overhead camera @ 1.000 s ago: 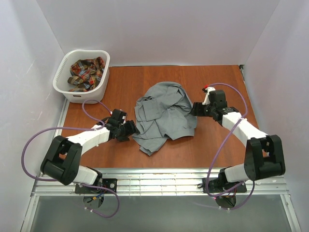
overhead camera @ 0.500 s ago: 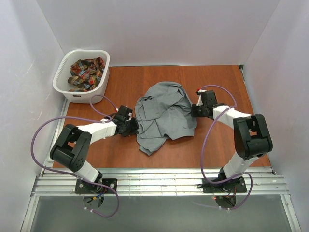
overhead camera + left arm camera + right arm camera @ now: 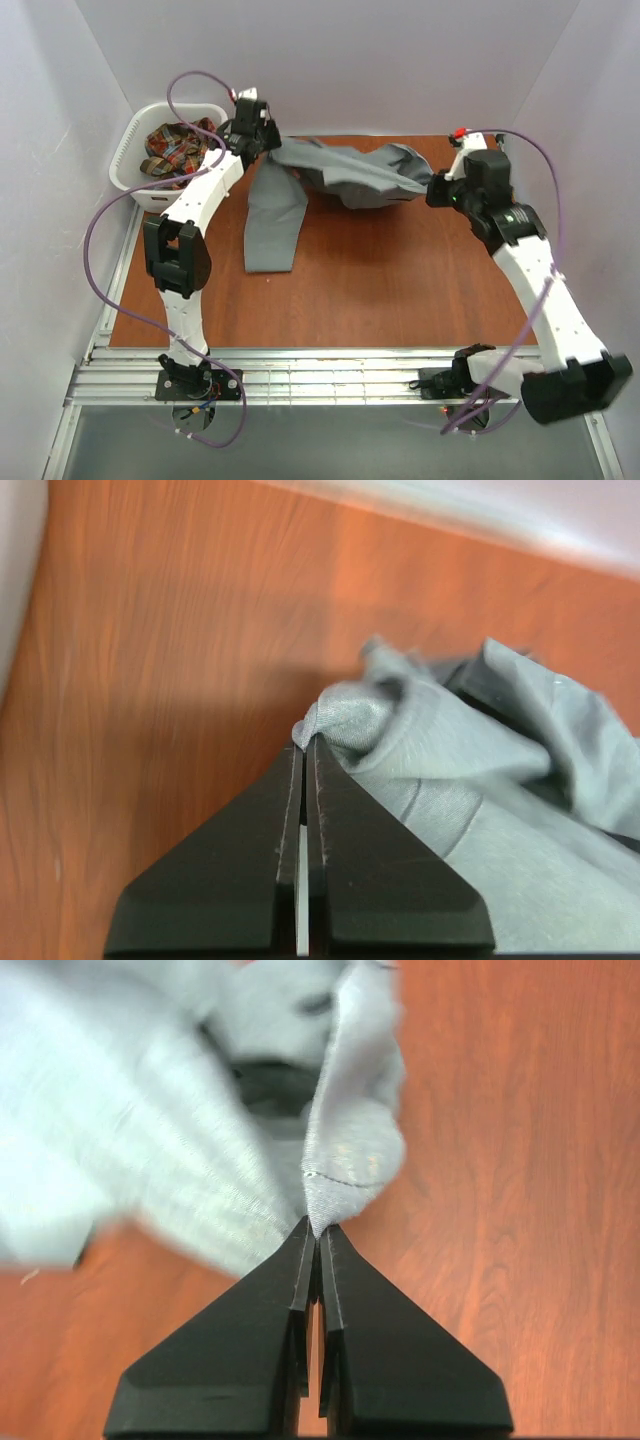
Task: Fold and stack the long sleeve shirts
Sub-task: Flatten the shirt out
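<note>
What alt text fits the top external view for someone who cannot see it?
The left hand and right hand are shut on opposite ends of the grey shirt, holding it stretched over the wooden table, one part hanging down. The plaid shirt lies in the white basket, far left.

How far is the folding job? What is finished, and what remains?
Done: nothing is folded or stacked yet. In hand: the left claw and the right claw are shut on the grey shirt, stretching it between them above the table. Remaining: folding it, then the plaid shirt, crumpled in the white basket.
</note>
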Controlling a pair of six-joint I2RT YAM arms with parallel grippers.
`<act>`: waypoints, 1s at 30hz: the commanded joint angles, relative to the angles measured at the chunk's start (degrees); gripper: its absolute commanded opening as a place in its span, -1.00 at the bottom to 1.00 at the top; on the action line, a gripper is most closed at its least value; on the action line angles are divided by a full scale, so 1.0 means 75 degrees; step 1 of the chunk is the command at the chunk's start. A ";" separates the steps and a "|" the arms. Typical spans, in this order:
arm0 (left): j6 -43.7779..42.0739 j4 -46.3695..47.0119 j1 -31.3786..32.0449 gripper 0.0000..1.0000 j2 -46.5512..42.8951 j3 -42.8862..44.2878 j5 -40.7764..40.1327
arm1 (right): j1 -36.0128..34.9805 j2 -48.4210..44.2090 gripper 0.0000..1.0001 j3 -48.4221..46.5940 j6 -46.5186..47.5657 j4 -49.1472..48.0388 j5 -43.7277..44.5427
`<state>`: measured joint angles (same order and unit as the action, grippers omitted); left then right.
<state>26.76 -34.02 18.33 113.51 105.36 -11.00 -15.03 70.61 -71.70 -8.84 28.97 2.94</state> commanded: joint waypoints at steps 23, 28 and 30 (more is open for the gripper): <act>0.2512 0.0457 0.0778 0.79 -0.6522 -0.8175 0.2379 | -0.2024 -0.1833 0.40 0.2271 -0.0946 0.1532 0.0102; 0.3613 0.1732 0.1259 0.76 -0.5973 -0.9079 0.2792 | -0.0495 -0.0908 0.41 0.2060 -0.0556 0.0604 -0.0988; 0.3813 0.2003 0.1493 0.71 -0.5424 -0.9161 0.2698 | 0.0150 -0.0546 0.40 0.2212 -0.0707 -0.0145 -0.1513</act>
<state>49.28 -25.54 27.66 70.41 36.71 7.05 -18.24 63.99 -54.24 -16.05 36.16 -1.74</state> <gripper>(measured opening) 0.868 0.705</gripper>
